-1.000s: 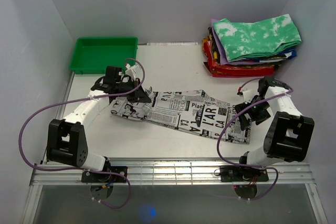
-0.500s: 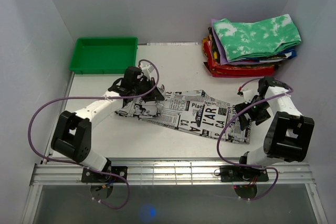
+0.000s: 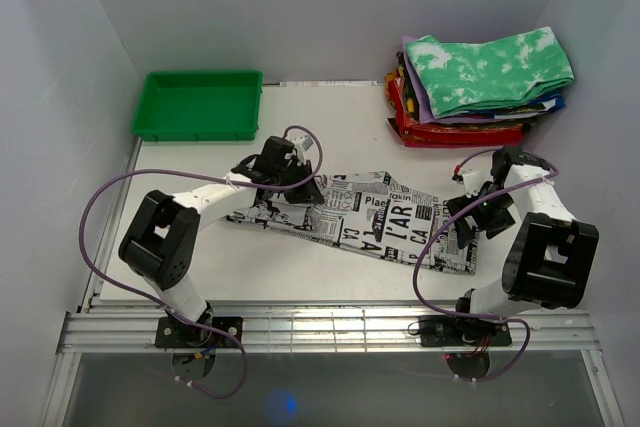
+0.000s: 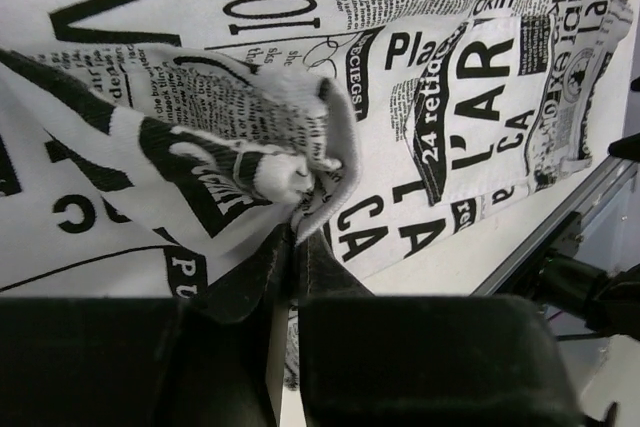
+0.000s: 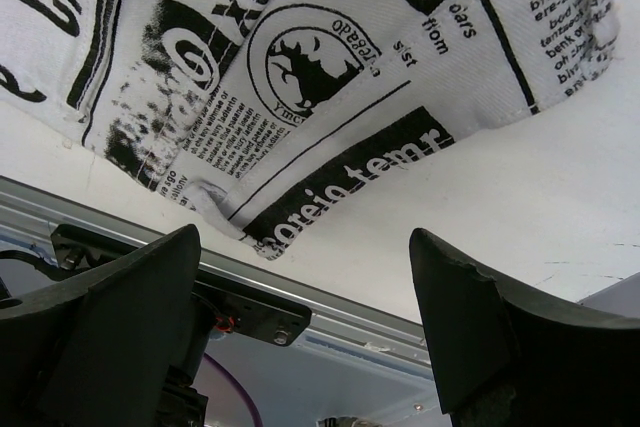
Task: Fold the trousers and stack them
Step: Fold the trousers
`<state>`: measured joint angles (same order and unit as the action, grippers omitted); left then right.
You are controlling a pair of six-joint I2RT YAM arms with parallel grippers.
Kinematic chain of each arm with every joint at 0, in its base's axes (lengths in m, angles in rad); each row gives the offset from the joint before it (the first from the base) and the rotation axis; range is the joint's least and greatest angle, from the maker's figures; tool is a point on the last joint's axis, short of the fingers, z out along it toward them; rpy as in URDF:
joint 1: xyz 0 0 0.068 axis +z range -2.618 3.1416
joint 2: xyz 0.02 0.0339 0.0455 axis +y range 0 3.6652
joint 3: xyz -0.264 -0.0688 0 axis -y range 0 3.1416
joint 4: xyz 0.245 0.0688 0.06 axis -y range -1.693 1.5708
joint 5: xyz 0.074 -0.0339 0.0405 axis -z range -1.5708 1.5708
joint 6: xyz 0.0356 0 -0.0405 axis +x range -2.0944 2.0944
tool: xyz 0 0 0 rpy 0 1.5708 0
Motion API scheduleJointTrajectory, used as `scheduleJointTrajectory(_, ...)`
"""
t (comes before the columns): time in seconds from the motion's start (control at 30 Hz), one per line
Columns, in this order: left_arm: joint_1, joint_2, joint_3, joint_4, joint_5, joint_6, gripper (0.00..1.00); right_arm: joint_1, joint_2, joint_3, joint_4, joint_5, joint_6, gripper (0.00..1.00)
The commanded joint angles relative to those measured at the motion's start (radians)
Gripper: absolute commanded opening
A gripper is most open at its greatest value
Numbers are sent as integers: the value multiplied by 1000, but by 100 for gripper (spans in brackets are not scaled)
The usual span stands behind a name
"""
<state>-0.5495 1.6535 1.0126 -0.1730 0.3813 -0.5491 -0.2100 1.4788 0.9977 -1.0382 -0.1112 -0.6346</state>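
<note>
The trousers (image 3: pixel 385 222), white with black newspaper print, lie across the middle of the table, their left end doubled over toward the centre. My left gripper (image 3: pixel 300 187) sits over that folded end. In the left wrist view its jaws stand almost together, pinching a bunched fold of the trousers (image 4: pixel 300 157) at the left gripper's (image 4: pixel 297 239) tips. My right gripper (image 3: pixel 468 219) hovers at the right end of the trousers (image 5: pixel 330 47). The right gripper (image 5: pixel 305 247) is wide open, with nothing between its fingers (image 5: pixel 130 317).
A green tray (image 3: pixel 200 104) stands at the back left. A stack of folded clothes (image 3: pixel 480 87), topped by a green-and-white tie-dye piece, sits at the back right. The metal front rail (image 3: pixel 330 322) runs just past the trousers' right corner. White walls close in on both sides.
My left gripper has travelled right, dragging the left end of the trousers over the rest of the cloth toward the middle. The right arm has stayed put.
</note>
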Motion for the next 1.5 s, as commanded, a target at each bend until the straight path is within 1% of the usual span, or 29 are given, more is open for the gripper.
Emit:
scheduleJointTrajectory(0.0,-23,20,47,27,33,1,21,-5,-6,25,-13,-22,7,90)
scheduleJointTrajectory(0.07,-26,32,70,21,47,12,36,-5,-8,30,-14,-25,7,90)
scheduleJointTrajectory(0.1,-26,28,75,15,51,14,46,-3,-9,41,-16,-25,6,90)
scheduleJointTrajectory(0.13,-26,23,93,7,53,40,51,-5,-12,48,-19,-34,4,90)
scheduleJointTrajectory(0.17,-26,0,102,-8,53,61,60,-5,-18,58,-28,-42,-3,90)
scheduleJointTrajectory(0.2,-24,-15,110,-17,50,80,66,-5,-20,65,-32,-48,-7,90)
scheduleJointTrajectory(0.23,-20,-29,128,-29,53,115,68,-5,-21,82,-37,-62,-11,90)
scheduleJointTrajectory(0.3,8,-63,150,-86,71,150,68,-5,-26,100,-57,-82,-31,90)
scheduleJointTrajectory(0.33,23,-70,171,-106,117,182,68,-3,-28,116,-62,-105,-37,90)
scheduleJointTrajectory(0.37,51,-75,182,-162,128,198,68,-5,-29,122,-66,-119,-42,91)
scheduleJointTrajectory(0.4,65,-77,188,-184,146,212,67,-3,-29,128,-71,-134,-48,93)
scheduleJointTrajectory(0.43,81,-77,188,-198,215,228,65,-3,-31,140,-86,-174,-62,94)
scheduleJointTrajectory(0.53,120,-69,158,-226,254,270,64,6,-28,153,-103,-251,-74,100)
scheduleJointTrajectory(0.57,125,-60,135,-226,277,276,63,11,-25,147,-102,-252,-71,95)
scheduleJointTrajectory(0.67,125,8,113,-243,291,320,61,27,1,118,-102,-240,-63,89)
scheduleJointTrajectory(0.8,155,107,66,-263,268,342,58,37,20,61,-65,-208,-51,86)
scheduleJointTrajectory(0.93,206,175,5,-260,292,373,56,54,58,36,-10,-159,-31,84)
scheduleJointTrajectory(1.03,209,183,4,-295,356,438,59,66,89,67,10,-175,-24,80)
scheduleJointTrajectory(1.07,209,167,4,-301,384,452,60,70,98,84,7,-188,-23,76)
scheduleJointTrajectory(1.13,207,86,14,-306,442,501,63,81,97,145,0,-252,-27,73)
scheduleJointTrajectory(1.17,207,51,15,-307,449,511,64,86,87,165,-2,-275,-28,69)
scheduleJointTrajectory(1.23,207,-39,27,-318,439,517,66,109,81,232,-11,-355,-30,65)
scheduleJointTrajectory(1.27,212,-63,43,-338,423,511,66,118,74,254,-13,-384,-24,59)
scheduleJointTrajectory(1.3,215,-108,46,-341,409,497,65,150,71,275,-8,-407,-14,56)
scheduleJointTrajectory(1.33,223,-130,44,-341,397,477,66,173,69,292,18,-447,22,54)
scheduleJointTrajectory(1.37,244,-150,37,-339,378,438,66,197,71,329,36,-459,50,48)
scheduleJointTrajectory(1.4,255,-167,32,-338,369,419,66,268,77,346,58,-473,82,44)
scheduleJointTrajectory(1.43,267,-196,29,-333,360,404,66,302,86,361,82,-499,117,41)
scheduleJointTrajectory(1.47,298,-204,29,-336,349,393,66,332,106,384,149,-507,206,40)
